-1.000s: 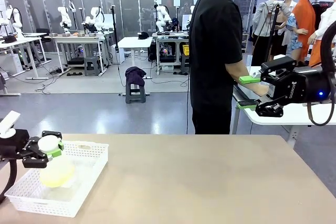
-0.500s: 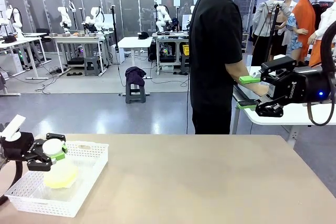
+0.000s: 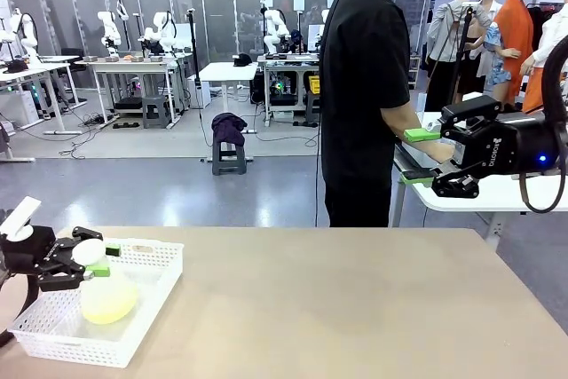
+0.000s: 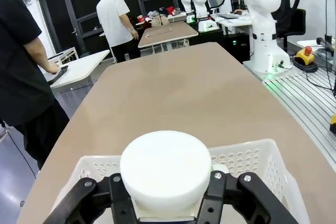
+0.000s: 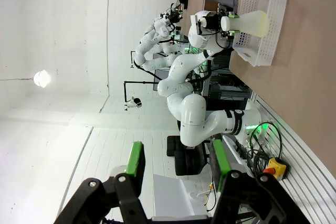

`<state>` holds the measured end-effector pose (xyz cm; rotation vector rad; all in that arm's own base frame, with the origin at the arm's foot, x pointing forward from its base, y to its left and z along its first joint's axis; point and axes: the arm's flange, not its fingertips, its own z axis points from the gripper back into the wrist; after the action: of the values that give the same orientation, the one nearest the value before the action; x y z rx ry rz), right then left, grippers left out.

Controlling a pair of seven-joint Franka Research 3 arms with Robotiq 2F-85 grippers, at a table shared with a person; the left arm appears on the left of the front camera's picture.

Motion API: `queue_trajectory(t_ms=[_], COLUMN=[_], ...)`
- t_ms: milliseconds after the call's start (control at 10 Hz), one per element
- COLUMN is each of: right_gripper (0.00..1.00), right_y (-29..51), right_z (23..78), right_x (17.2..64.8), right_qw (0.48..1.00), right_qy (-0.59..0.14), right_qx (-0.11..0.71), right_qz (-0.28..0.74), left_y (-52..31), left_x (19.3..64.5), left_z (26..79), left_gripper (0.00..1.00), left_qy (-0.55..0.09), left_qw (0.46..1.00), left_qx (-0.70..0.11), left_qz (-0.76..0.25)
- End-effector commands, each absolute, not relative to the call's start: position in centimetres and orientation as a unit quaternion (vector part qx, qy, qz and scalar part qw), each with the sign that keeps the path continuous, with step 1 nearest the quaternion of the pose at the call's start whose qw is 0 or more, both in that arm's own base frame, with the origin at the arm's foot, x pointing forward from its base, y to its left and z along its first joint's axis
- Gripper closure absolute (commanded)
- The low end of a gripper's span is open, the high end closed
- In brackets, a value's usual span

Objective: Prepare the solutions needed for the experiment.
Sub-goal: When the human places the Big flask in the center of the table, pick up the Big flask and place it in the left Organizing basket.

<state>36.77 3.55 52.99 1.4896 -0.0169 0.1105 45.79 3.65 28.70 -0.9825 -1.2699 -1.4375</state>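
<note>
The frosted conical flask (image 3: 108, 301) with pale yellow-green solution stands in the white perforated basket (image 3: 151, 251) at the table's near left. My left gripper (image 3: 91, 260) is level with the flask's white neck, jaws spread on either side of it. From the left wrist, the neck (image 4: 165, 169) sits between the black fingers, over the basket rim (image 4: 262, 156). My right gripper (image 3: 422, 158) hangs open and empty high at the right, far from the flask. In the right wrist view the gripper (image 5: 178, 163) points at the flask (image 5: 252, 22) and basket (image 5: 268, 30) far off.
The tan table (image 3: 337, 308) stretches bare from the basket to the right edge. A person in a black shirt (image 3: 364, 95) stands beyond the far edge, hands on a white side table (image 3: 497, 194) behind my right gripper.
My left gripper's jaws have spread off the flask neck. The flask has sunk lower into the basket. The right arm has not moved.
</note>
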Motion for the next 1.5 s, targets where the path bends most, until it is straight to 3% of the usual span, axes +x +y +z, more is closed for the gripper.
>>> queue_trajectory(t_ms=[0, 100, 200, 300, 500, 600, 1400], right_gripper=[0.37, 0.37, 0.37, 0.37, 0.37, 0.37, 0.37], right_y=[3.54, 3.54, 3.54, 3.54, 3.54, 3.54, 3.54], right_z=[53.04, 53.04, 53.04, 53.04, 53.04, 53.04, 53.04], right_x=[36.75, 36.75, 36.75, 36.75, 36.75, 36.75, 36.75], right_qw=[0.732, 0.732, 0.732, 0.732, 0.732, 0.732, 0.732], right_qy=[-0.008, -0.008, -0.008, -0.008, -0.008, -0.008, -0.008], right_qx=[0.679, 0.679, 0.679, 0.679, 0.679, 0.679, 0.679], right_qz=[0.053, 0.053, 0.053, 0.053, 0.053, 0.053, 0.053], left_y=[4.50, 4.85, 5.08, 5.17, 5.36, 5.14, 5.18], left_x=[46.25, 46.11, 45.97, 46.00, 46.38, 46.02, 46.05], left_z=[29.25, 29.56, 29.84, 29.92, 29.38, 29.07, 29.26], left_gripper=[0.34, 0.00, 0.14, 0.00, 0.00, 0.07, 0.07], left_qy=[-0.529, -0.529, -0.523, -0.526, -0.528, -0.527, -0.523], left_qw=[0.464, 0.468, 0.478, 0.480, 0.492, 0.483, 0.489], left_qx=[-0.405, -0.404, -0.403, -0.401, -0.418, -0.394, -0.395], left_qz=[-0.584, -0.581, -0.579, -0.576, -0.553, -0.578, -0.575])
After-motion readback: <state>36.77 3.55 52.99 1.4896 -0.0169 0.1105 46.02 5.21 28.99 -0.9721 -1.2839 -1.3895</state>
